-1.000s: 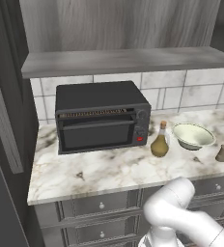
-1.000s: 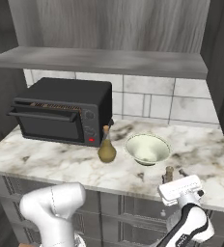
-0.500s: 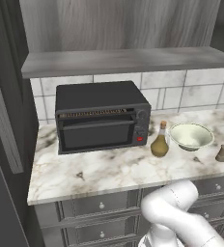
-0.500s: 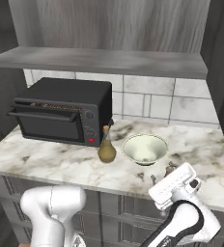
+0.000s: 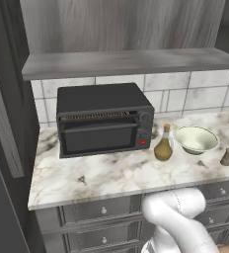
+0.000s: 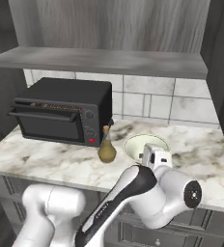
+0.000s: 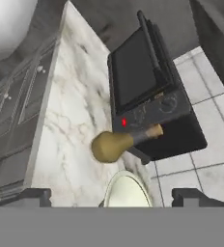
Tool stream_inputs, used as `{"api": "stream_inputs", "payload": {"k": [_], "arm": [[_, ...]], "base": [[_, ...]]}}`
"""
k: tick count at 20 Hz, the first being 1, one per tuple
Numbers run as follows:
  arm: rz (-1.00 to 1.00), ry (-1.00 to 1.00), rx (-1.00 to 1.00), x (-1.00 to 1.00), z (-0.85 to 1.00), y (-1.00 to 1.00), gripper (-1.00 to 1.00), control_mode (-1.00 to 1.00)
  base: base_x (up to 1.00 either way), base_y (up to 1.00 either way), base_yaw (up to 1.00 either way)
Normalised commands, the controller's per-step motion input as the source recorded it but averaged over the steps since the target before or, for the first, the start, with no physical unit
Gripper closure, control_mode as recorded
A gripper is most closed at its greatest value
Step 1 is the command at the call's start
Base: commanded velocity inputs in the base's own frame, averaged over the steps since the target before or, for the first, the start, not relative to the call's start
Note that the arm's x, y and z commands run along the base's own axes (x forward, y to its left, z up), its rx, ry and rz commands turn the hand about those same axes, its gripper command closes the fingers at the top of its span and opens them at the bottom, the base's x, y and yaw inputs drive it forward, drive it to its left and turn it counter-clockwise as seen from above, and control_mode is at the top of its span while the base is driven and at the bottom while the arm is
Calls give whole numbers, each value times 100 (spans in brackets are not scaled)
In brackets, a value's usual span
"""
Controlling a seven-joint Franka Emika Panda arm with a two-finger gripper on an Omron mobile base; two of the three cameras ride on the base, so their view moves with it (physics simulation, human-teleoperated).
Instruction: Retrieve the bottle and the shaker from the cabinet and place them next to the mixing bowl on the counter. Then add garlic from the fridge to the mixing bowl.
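You had the arm pulling back from the shaker [image 5: 227, 156], which stood free on the worktop [image 5: 111, 178] just right of the bowl [image 5: 196, 139], with the bottle [image 5: 164, 144] at the bowl's left. So both cabinet items looked placed (garlic remained). The gripper [image 7: 111, 197] was spread wide, holding nothing. From the right base camera the arm hid the shaker and part of the bowl; the fridge was hard to identify.

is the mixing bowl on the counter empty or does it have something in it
Empty. In the left base view the mixing bowl shows a bare pale inside, with the bottle standing beside it on the counter.
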Motion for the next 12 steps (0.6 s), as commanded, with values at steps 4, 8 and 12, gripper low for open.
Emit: {"api": "stream_inputs", "payload": {"k": [4,8,12], "arm": [[-1,2,-96,-16,54,100,-100,-100],[2,5,-91,-3,36,100,-100,-100],[4,26,-91,1,0,100,-100,-100]], "base": [[0,0,0],[0,0,0],[0,0,0]]}}
